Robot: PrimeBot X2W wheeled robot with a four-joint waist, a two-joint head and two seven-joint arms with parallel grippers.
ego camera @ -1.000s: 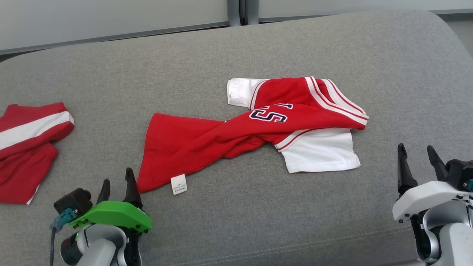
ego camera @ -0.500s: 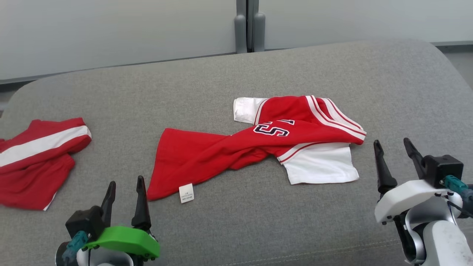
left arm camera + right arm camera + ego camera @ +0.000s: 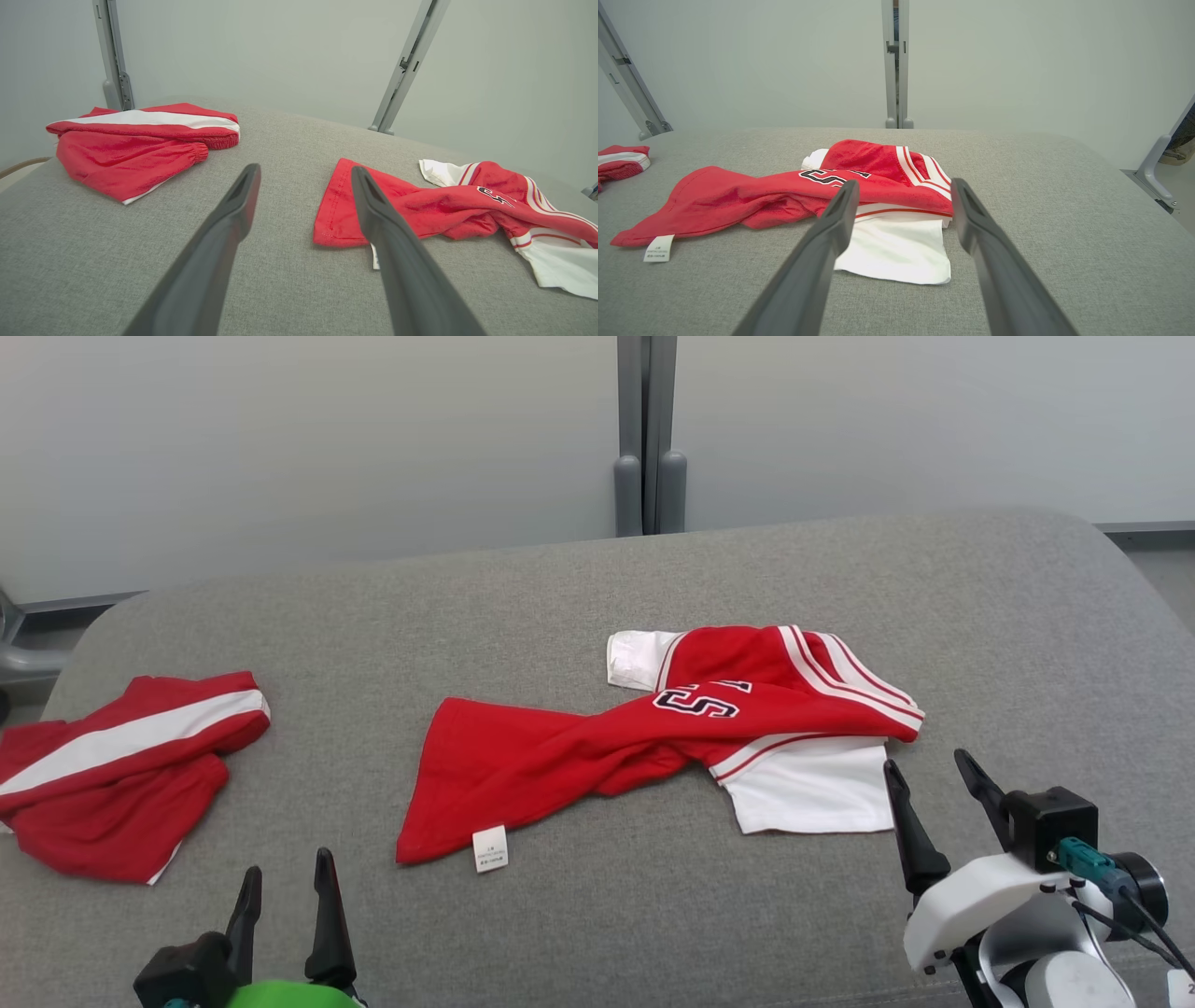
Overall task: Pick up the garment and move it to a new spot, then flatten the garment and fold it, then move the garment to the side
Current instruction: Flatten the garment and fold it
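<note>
Both claws hang released and empty: left claw (image 3: 286, 873) near left, right claw (image 3: 927, 765) near right. Beyond them, a wide grey cushion (image 3: 597, 579) carries the red and white jersey (image 3: 597, 756), twisted at the centre. A second red garment (image 3: 121, 775) lies at the left. A small white label (image 3: 490, 848) marks the jersey's near hem. A pinch catching only one twisted layer would likely drag it more bunched.

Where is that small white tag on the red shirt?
In the head view, the small white tag lies at the crumpled red-and-white shirt's lower-left corner, nearest the left gripper.
</note>
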